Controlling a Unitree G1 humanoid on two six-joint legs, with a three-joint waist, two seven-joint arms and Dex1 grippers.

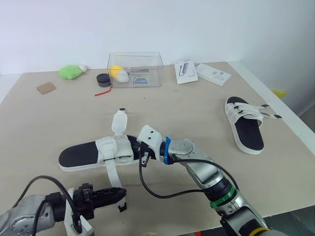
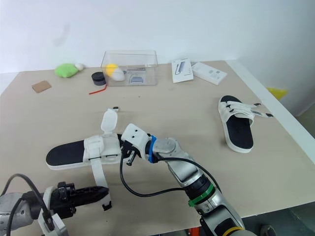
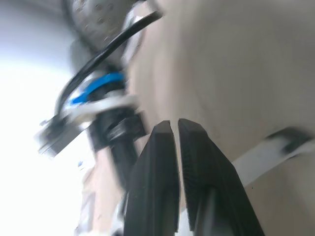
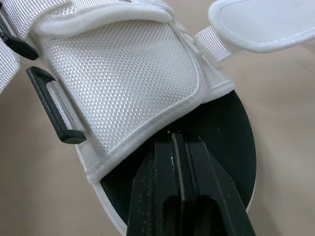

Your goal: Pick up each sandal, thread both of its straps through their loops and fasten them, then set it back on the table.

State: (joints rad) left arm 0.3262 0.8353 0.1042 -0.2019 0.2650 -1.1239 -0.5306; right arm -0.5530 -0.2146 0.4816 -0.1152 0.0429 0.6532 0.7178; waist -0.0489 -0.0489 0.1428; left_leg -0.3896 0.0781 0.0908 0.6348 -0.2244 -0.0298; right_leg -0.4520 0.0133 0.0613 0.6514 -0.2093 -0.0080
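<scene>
- The left gripper (image 1: 120,193) is on the robot's side of the near sandal (image 1: 78,156), low over the table (image 1: 197,105). Its fingers are pressed together, with nothing between them in the left wrist view.
- The near strap (image 1: 113,173) trails from the near sandal toward that gripper. Its black-tipped end lies just beside the fingertips, ungrasped as far as we can see.
- The near sandal lies flat on the table with only the far strap unthreaded. The far strap (image 1: 120,122) sticks out on the side away from the robot. The far strap's black loop (image 4: 51,105) on the side of the upper is empty.
- The right gripper (image 4: 181,138) is at the right end of the near sandal. Its tips are clenched and empty, resting at the footbed right against the hem of the upper. We judge that it steadies the sandal rather than grasps it.
- Step in hand, as we judge it: take the near strap's end.
  - We would release the left fingers first and pinch close to the black tip.
  - We would then keep the strap untwisted and pull it through its loop and fold it back to fasten it.
  - The right gripper should hold the sandal against sliding while the strap is pulled.
- The second sandal (image 1: 246,129) lies on the table well to the right of the near sandal, with its strap ends splayed out. We cannot tell whether they are threaded.
- Room for moving:
  - There is bare table to the left, right and far side of the near sandal.
  - The table's front edge runs near the sandal on the robot's side, close to the strap end, so a careless drag could pull the strap over it.
  - The clear box (image 1: 135,66) stands well beyond the sandal's far side, out of the way.
</scene>
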